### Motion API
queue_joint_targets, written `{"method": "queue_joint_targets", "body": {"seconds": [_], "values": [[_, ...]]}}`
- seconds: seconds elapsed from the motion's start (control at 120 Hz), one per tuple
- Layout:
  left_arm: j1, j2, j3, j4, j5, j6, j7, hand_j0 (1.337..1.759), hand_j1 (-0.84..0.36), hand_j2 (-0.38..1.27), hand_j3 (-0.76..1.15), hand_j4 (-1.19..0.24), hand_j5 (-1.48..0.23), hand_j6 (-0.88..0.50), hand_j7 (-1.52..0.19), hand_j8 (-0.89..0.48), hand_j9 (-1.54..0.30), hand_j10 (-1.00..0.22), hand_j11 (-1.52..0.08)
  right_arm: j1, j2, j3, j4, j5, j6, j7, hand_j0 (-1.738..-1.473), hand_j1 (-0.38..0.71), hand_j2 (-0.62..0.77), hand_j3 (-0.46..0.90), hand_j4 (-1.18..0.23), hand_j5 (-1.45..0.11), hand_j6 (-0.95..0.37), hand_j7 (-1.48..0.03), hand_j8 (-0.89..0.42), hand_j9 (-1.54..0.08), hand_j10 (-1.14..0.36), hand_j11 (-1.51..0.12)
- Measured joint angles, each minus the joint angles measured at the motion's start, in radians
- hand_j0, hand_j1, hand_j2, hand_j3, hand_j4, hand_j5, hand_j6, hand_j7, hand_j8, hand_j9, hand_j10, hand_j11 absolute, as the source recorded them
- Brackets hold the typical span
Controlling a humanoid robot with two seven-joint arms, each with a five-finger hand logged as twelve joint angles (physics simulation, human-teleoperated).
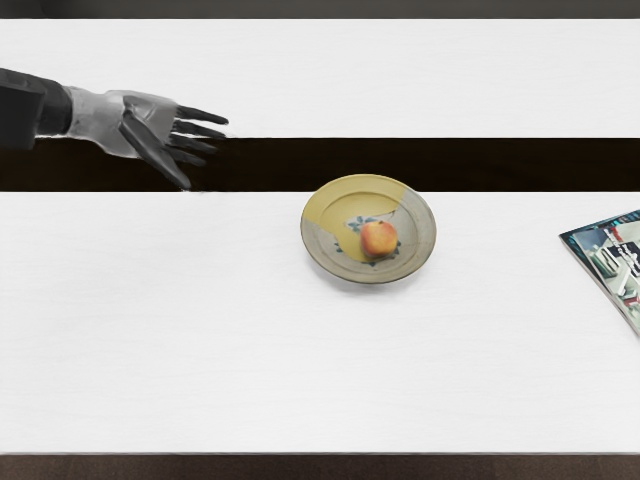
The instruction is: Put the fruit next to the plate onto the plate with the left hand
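A small red-and-yellow fruit point(378, 239) lies in the middle of a round plate point(330, 245), which is yellow on one side and grey on the other. The plate stands near the far edge of the white table. My left hand point(185, 135) hovers at the upper left, well away from the plate, over the dark gap behind the table. Its dark fingers are spread and hold nothing. The left arm enters from the picture's left edge. The right arm does not show.
A magazine point(612, 262) lies at the table's right edge, partly cut off by the frame. A dark gap point(480, 165) separates the near table from a second white surface point(400, 75) behind it.
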Motion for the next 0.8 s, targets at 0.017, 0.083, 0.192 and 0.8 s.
{"method": "queue_joint_targets", "body": {"seconds": [0.017,0.083,0.192,0.8], "values": [[0.02,0.013,-0.001,0.0,-0.019,-0.002,0.0,1.658,0.32,0.01,0.0,-0.03,-0.04,-0.03,-0.04,-0.03,-0.04,-0.03,-0.04,0.0,0.0,0.0,0.0,0.0,0.0,0.0,-1.658,-0.32,0.0,0.0,-0.02,-0.03,-0.02,-0.03,-0.02,-0.03,-0.02,-0.03],[0.107,0.074,-0.008,0.001,-0.092,-0.009,0.0,1.658,0.32,0.01,0.0,-0.03,-0.03,-0.02,-0.03,-0.02,-0.03,-0.02,-0.03,0.0,0.0,0.0,0.0,0.0,0.0,0.0,-1.658,-0.32,0.0,0.0,-0.02,-0.03,-0.02,-0.03,-0.02,-0.03,-0.02,-0.03],[0.183,0.15,-0.014,0.001,-0.226,-0.013,0.0,1.658,0.33,0.0,0.0,-0.02,-0.02,-0.01,-0.02,-0.01,-0.02,-0.02,-0.02,0.0,0.0,0.0,0.0,0.0,0.0,0.0,-1.658,-0.32,0.0,0.0,-0.02,-0.03,-0.02,-0.03,-0.02,-0.03,-0.02,-0.03],[0.284,0.309,-0.02,0.004,-0.6,-0.016,0.0,1.658,0.34,0.0,0.0,0.0,0.0,0.0,0.0,0.0,0.0,0.0,0.0,0.0,0.0,0.0,0.0,0.0,0.0,0.0,-1.658,-0.32,0.0,0.0,-0.02,-0.03,-0.02,-0.03,-0.02,-0.03,-0.02,-0.03]]}}
